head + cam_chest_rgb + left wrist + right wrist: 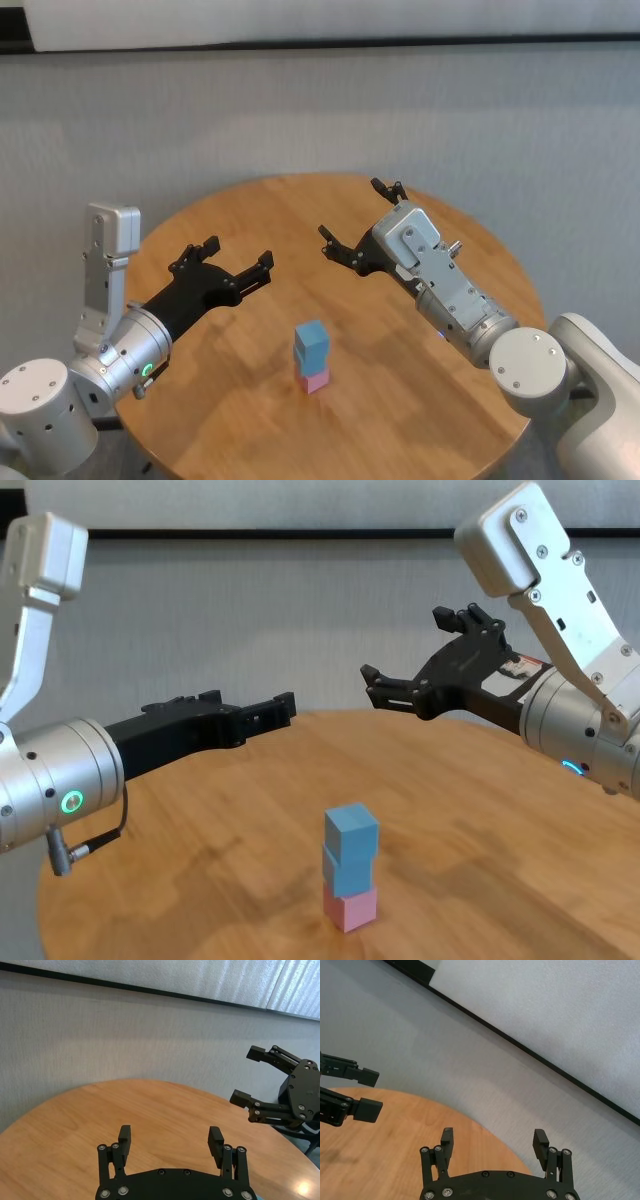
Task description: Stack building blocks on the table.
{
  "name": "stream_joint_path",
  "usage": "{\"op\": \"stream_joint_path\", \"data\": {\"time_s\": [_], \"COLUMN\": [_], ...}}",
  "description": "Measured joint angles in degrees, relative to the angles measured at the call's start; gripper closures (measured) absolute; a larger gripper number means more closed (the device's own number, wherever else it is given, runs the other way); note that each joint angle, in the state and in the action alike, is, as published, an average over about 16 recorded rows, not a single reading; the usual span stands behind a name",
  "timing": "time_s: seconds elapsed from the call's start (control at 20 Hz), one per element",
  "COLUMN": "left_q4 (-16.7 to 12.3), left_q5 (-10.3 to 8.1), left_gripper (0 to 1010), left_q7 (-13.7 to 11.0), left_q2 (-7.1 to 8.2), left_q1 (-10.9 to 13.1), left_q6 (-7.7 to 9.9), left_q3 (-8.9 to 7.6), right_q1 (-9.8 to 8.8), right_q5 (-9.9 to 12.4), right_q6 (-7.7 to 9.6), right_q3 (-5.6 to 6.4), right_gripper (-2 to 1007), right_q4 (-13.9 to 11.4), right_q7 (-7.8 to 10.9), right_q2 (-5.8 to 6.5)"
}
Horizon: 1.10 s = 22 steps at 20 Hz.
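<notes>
The three building blocks stand in one stack on the table (250, 210). The pale pink cube (317, 380) is at the bottom, a light blue cube (347, 870) sits on it, and a second light blue cube (311, 338) is on top, turned slightly. In the chest view the pink cube (350, 908) and the top cube (351, 827) show clearly. My left gripper (238, 252) is open and empty, hovering above the table to the left of and beyond the stack. My right gripper (355, 210) is open and empty, raised to the right of and beyond the stack.
The round wooden table (200, 830) stands before a grey wall with a dark rail. Each wrist view shows its own open gripper (170, 1135) (494, 1136) and the other arm's gripper farther off over the table (100, 1110). The stack does not show in either wrist view.
</notes>
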Motion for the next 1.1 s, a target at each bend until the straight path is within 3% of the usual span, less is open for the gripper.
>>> {"op": "stream_joint_path", "data": {"time_s": [0.7,1.1], "left_q4": [2.6,4.0], "left_q5": [3.0,3.93], "left_gripper": [9,9], "left_q7": [-3.4,-4.5], "left_q2": [-0.35,-0.89], "left_q1": [-4.4,-6.3], "left_q6": [-1.88,-1.66], "left_q3": [2.31,3.45], "right_q1": [-4.22,-6.82], "right_q5": [-0.7,-1.0], "right_q6": [1.18,2.34], "right_q3": [2.79,4.32], "right_gripper": [0,0], "right_q4": [-2.9,-5.2], "right_q7": [-0.29,-0.57], "right_q2": [0.42,0.67]}}
